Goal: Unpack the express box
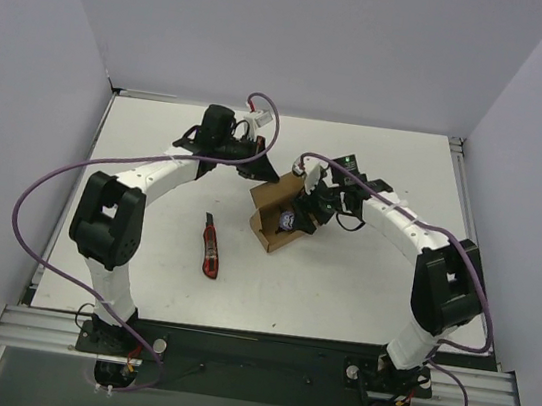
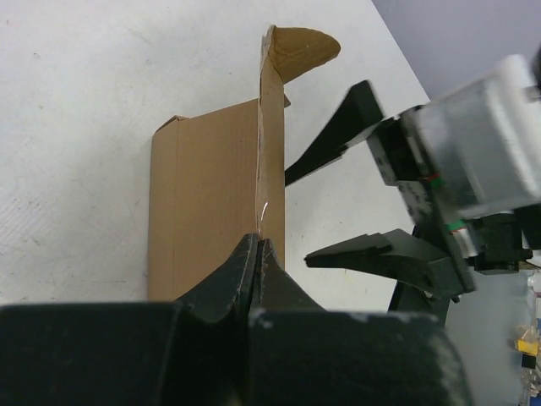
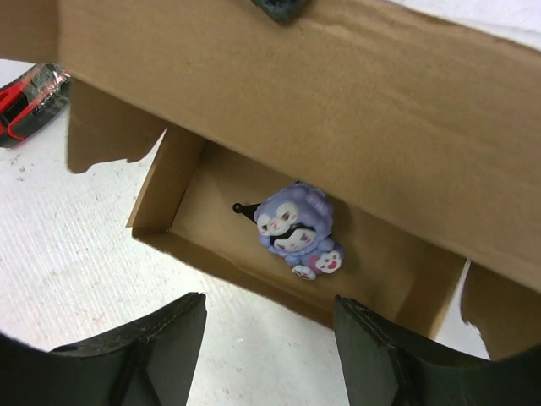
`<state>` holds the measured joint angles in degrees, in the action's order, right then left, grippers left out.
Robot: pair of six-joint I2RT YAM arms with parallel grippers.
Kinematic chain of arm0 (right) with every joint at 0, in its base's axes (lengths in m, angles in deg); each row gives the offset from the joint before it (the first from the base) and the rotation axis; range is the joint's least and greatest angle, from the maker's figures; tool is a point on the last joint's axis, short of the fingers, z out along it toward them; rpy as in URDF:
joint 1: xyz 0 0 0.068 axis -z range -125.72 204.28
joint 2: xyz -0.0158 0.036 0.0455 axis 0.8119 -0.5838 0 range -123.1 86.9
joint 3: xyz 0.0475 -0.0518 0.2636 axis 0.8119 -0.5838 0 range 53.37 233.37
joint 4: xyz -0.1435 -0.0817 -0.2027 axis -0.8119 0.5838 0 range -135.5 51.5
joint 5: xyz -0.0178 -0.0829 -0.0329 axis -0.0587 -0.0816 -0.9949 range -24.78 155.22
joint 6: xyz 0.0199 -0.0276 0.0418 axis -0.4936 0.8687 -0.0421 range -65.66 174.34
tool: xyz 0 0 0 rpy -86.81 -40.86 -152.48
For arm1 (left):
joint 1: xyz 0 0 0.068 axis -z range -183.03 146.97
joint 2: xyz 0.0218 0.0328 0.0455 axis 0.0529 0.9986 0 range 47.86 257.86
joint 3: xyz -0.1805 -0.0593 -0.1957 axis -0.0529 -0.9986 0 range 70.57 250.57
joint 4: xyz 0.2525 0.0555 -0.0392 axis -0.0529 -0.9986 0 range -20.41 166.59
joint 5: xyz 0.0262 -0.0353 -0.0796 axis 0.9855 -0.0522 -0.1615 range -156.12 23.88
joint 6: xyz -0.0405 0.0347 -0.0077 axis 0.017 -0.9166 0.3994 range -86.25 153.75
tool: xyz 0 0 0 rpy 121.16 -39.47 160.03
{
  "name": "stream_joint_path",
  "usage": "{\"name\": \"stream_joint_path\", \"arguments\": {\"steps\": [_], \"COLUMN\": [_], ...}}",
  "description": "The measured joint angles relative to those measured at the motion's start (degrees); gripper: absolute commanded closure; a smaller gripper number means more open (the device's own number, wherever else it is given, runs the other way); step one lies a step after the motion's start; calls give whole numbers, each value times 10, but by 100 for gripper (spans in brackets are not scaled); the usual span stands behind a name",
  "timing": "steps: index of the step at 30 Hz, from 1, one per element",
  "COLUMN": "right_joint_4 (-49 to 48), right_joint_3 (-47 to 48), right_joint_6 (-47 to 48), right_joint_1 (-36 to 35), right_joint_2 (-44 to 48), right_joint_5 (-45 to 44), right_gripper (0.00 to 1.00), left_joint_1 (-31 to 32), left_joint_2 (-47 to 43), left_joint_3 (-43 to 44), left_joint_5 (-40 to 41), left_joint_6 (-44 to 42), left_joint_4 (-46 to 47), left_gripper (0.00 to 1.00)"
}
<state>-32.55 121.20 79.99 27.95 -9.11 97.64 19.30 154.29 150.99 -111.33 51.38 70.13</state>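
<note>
The express box (image 1: 275,214) is a small brown cardboard box lying open near the table's middle. Its lid (image 2: 269,152) stands upright, and my left gripper (image 2: 258,241) is shut on the lid's edge. Inside the box (image 3: 254,152) sits a small purple plush figure (image 3: 296,227) with a white face. My right gripper (image 3: 270,326) hovers just in front of the box's near wall, open, with nothing between its fingers (image 3: 152,338). In the left wrist view the right gripper (image 2: 338,199) shows to the right of the lid, jaws apart.
A red-and-black utility knife (image 1: 210,246) lies on the white table (image 1: 158,147) left of the box; its end (image 3: 25,101) shows at the left edge of the right wrist view. Grey walls enclose the table.
</note>
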Motion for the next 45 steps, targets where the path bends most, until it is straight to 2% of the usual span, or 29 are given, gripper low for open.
{"name": "stream_joint_path", "arguments": {"steps": [7, 10, 11, 13, 18, 27, 30, 31, 33, 34, 37, 42, 45], "right_joint_4": [2, 0, 0, -6, -27, -78, -82, -84, -84, -81, -71, -51, -21], "right_joint_3": [28, 46, 50, 56, 58, 63, 74, 78, 83, 83, 82, 82, 83], "right_joint_6": [-6, -6, -7, -5, 7, 42, 49, 52, 58, 60, 63, 73, 64], "right_joint_1": [0, -2, -3, -8, -26, -49, -53, -53, -54, -56, -61, -61, -60], "right_joint_2": [-73, -93, -96, -103, -121, -149, -162, -167, -173, -176, -182, -176, -160], "right_joint_5": [26, 30, 30, 30, 18, -76, -89, -91, -93, -93, -91, -85, -71], "right_gripper": [35, 23, 12, 6, 4, 9, 16, 26, 37, 47, 60, 72, 74], "left_joint_1": [-1, -6, -9, -18, -41, -70, -75, -76, -79, -79, -79, -79, -76], "left_joint_2": [0, 0, 0, 0, 5, 32, 35, 35, 35, 36, 38, 42, 42], "left_joint_3": [-3, -4, -4, -9, -22, -26, -26, -26, -26, -26, -27, -29, -29], "left_joint_5": [-5, -9, -11, -16, -35, -61, -62, -62, -62, -62, -63, -64, -72], "left_joint_6": [13, 20, 25, 36, 73, 111, 117, 118, 120, 121, 123, 133, 135], "left_joint_4": [5, 10, 13, 25, 57, 89, 93, 94, 98, 101, 106, 108, 108], "left_gripper": [100, 100, 100, 100, 100, 100, 100, 100, 100, 100, 100, 100, 100]}}
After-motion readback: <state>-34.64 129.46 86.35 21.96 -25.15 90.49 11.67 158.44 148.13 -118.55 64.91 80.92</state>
